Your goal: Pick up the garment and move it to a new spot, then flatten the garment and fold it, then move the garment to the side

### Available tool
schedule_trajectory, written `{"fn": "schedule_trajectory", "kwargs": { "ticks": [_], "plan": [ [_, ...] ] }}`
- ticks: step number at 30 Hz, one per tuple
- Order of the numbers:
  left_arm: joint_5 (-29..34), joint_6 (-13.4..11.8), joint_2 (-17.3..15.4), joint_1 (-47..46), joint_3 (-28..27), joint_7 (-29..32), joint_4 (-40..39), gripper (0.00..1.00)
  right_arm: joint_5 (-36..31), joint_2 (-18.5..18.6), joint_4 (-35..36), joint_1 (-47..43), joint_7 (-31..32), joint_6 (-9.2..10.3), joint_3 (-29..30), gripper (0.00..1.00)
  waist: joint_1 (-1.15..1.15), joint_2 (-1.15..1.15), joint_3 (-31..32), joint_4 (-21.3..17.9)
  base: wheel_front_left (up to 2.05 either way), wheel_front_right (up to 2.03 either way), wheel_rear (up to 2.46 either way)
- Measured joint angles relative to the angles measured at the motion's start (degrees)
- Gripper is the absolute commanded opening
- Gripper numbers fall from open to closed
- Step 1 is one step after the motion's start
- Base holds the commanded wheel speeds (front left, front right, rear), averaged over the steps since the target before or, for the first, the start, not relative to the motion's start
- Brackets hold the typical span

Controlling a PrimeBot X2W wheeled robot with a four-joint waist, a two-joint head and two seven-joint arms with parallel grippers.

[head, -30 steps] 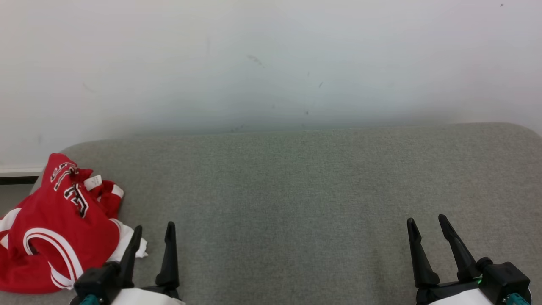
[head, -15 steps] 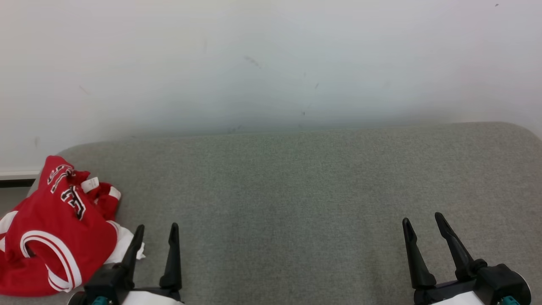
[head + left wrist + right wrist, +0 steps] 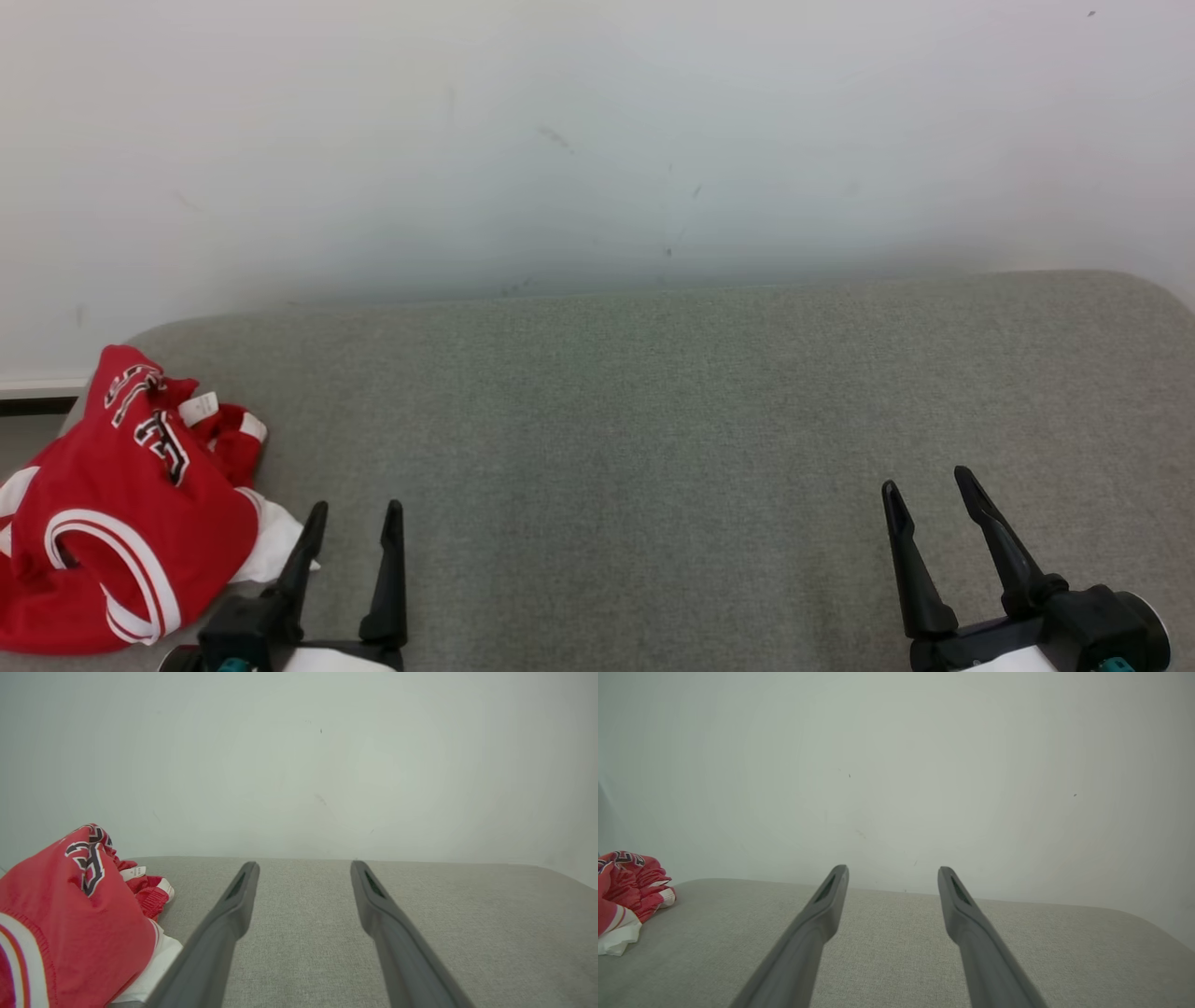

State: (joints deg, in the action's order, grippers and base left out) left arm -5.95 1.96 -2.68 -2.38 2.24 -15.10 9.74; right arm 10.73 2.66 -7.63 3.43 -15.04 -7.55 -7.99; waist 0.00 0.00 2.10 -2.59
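While both arms sit low at the near edge of the head view, the left gripper [image 3: 358,509] has its two dark fingers spread wide, with nothing between them. Right gripper [image 3: 924,481] likewise: fingers parted wide, empty, tips leaning a little to the left. Both are over the grey cushion [image 3: 653,420]; whether they touch its fabric cannot be told.

Garment [image 3: 131,504]: red jersey, white trim, dark lettering, a small white label showing. Crumpled in a heap at the cushion's left end, with a white layer poking out beneath it. The left gripper's outer finger is just beside that white fold; contact unclear. In the left wrist view the heap lies left of both fingers, not between them. Right gripper is well apart from the garment, across the cushion.

Pale wall [image 3: 597,140], a few small scuffs, rises behind the cushion.
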Motion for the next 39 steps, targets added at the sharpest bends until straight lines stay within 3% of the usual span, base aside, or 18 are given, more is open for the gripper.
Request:
{"fn": "schedule_trajectory", "kwargs": {
  "ticks": [25,39],
  "plan": [
    [-1.3,0.3,0.0,-0.3,0.2,0.0,1.3,1.0,1.5,0.0,-0.2,0.0,0.0,0.0,-0.3,1.0,0.0,0.0,0.5,1.1,0.0,0.0,0.0],
    [-1.5,0.6,0.0,-1.1,-2.1,0.0,2.4,1.0,3.6,0.1,-0.2,-0.7,0.0,0.0,-2.2,1.0,0.0,0.0,0.4,7.1,0.0,0.0,0.0]
  ]
}}
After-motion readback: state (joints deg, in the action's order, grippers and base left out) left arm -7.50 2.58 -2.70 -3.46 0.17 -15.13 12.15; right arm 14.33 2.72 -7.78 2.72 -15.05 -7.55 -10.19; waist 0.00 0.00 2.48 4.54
